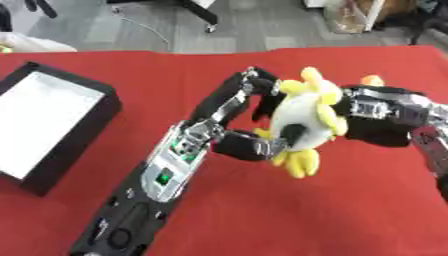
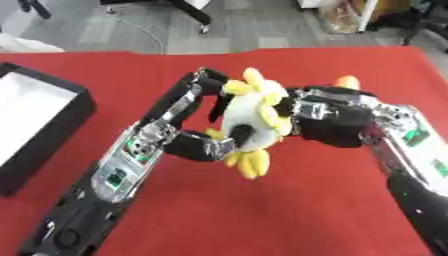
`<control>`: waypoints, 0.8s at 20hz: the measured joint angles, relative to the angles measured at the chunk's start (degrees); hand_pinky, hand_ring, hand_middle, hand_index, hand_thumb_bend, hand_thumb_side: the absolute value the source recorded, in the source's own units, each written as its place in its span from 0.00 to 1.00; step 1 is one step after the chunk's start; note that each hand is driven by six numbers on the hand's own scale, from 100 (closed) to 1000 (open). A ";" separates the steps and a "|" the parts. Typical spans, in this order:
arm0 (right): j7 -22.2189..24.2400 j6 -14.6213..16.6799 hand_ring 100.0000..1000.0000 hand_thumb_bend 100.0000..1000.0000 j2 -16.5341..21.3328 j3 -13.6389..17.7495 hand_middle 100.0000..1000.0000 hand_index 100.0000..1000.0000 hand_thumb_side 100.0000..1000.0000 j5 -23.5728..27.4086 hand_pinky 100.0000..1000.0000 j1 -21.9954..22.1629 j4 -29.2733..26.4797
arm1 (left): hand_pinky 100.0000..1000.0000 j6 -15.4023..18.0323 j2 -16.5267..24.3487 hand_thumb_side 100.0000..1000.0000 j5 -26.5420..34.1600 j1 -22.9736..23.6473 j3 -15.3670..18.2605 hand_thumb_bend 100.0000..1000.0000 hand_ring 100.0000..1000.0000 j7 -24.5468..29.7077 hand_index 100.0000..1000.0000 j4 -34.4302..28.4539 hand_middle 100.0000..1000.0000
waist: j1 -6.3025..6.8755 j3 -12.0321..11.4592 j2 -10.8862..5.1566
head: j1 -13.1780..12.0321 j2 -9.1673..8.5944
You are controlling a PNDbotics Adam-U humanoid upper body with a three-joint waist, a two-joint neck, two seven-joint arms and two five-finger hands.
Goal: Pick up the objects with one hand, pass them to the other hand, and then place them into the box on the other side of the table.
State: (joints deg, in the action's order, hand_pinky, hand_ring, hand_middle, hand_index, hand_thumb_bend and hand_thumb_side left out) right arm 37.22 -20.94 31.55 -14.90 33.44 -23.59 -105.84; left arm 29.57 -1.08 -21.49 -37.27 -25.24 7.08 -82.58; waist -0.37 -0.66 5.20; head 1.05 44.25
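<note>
A white and yellow plush toy [image 1: 304, 120] hangs above the red table, between my two hands. My left hand [image 1: 234, 112] reaches in from the lower left with its fingers and thumb curled round the toy's left side. From the right, my right hand [image 2: 337, 122] grips the toy's other side, fingers wrapped on it. A separate orange-yellow object lies behind the right hand. The toy's back is hidden by both hands.
A black box with a white inside [image 1: 48, 117] lies at the table's left edge. The red tablecloth [image 1: 289, 215] covers the whole table. Grey floor, a cable and chair legs show beyond the far edge.
</note>
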 measured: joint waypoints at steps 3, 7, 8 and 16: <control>-2.31 -0.40 0.76 0.12 -0.03 0.31 0.76 0.81 0.60 0.72 0.69 0.01 0.27 | 0.24 0.40 0.01 0.21 -0.35 0.00 0.00 0.09 0.11 -0.67 0.42 0.00 0.23 | 0.00 0.00 0.00 | 0.01 0.00; -5.26 -0.73 0.77 0.13 -0.06 0.76 0.76 0.81 0.61 1.20 0.69 0.17 0.27 | 0.25 1.05 0.01 0.22 -1.47 -0.01 0.00 0.09 0.11 -1.79 0.42 -0.01 0.23 | 0.00 0.11 0.00 | 0.01 0.00; -6.08 -0.76 0.77 0.13 -0.07 0.95 0.76 0.81 0.62 1.20 0.69 0.23 0.28 | 0.25 1.21 0.01 0.22 -1.81 -0.01 0.00 0.09 0.11 -2.09 0.42 -0.01 0.23 | 0.00 0.15 0.00 | 0.01 0.00; -18.85 -0.37 0.76 0.12 -0.83 3.88 0.75 0.80 0.62 0.66 0.69 0.46 1.20 | 0.24 1.86 0.07 0.22 -4.23 0.00 0.01 0.10 0.11 -3.95 0.42 0.19 0.23 | 0.00 0.24 0.00 | -0.40 0.00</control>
State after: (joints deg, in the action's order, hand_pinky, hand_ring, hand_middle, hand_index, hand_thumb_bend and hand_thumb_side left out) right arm 18.37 -21.31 30.72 -11.02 34.10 -23.13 -104.64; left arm 31.43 -1.01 -25.72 -37.26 -25.23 3.13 -82.39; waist -0.37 -0.41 5.20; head 0.66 44.25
